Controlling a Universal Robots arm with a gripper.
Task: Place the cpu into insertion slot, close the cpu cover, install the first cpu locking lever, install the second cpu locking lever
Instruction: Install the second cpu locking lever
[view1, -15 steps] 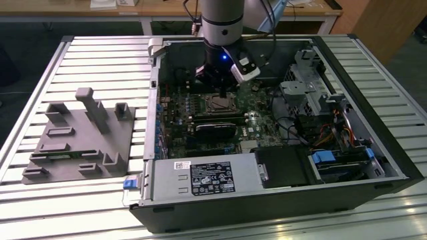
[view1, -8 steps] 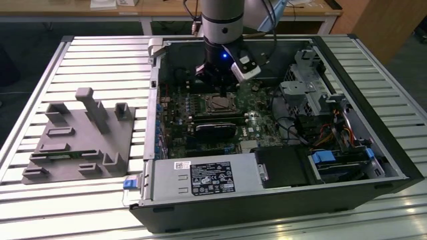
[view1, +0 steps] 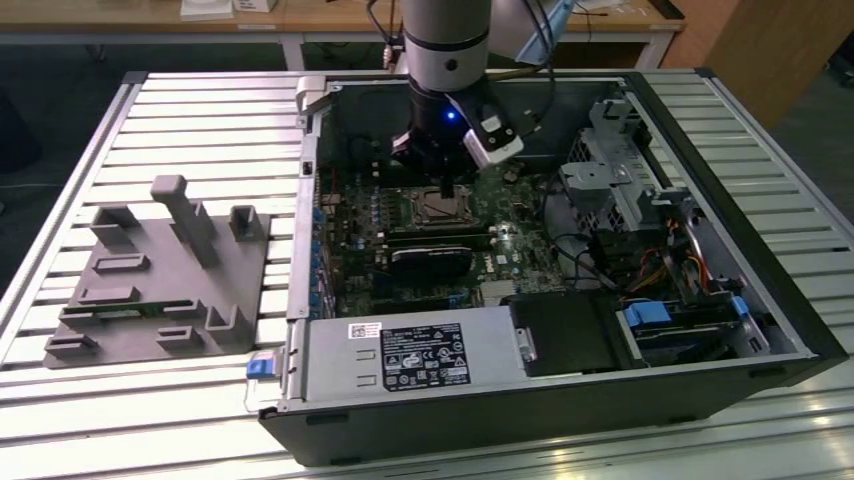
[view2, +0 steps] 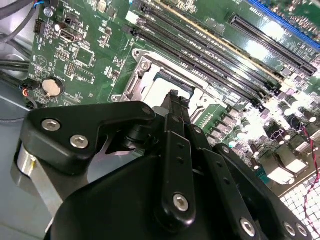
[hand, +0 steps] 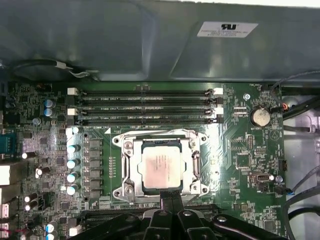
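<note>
The cpu (hand: 161, 169) already sits flat inside the insertion slot (hand: 126, 170), silvery top up, square to the socket's metal rim; placement looks done. Working largest to smallest: the open computer case (view1: 747, 300) lies on the slatted table (view1: 200, 110), and inside it are the green motherboard (hand: 240, 150), a silver-grey power supply box (view1: 400, 355) at the near edge in the exterior view, and a drive cage toward the exterior view's right. On the board, the long memory slots (hand: 145, 106) run parallel to two sides of the socket, just beside it. The cpu cover (hand: 159, 136) appears as a silvery frame around the chip; I cannot tell if it is fully pressed down or latched. My gripper (hand: 170, 197) hangs directly over the socket, tips close to the rim. My fingers (view2: 175, 107) are drawn narrow, nearly together, holding nothing that I can see. Contact with the frame is uncertain.
</note>
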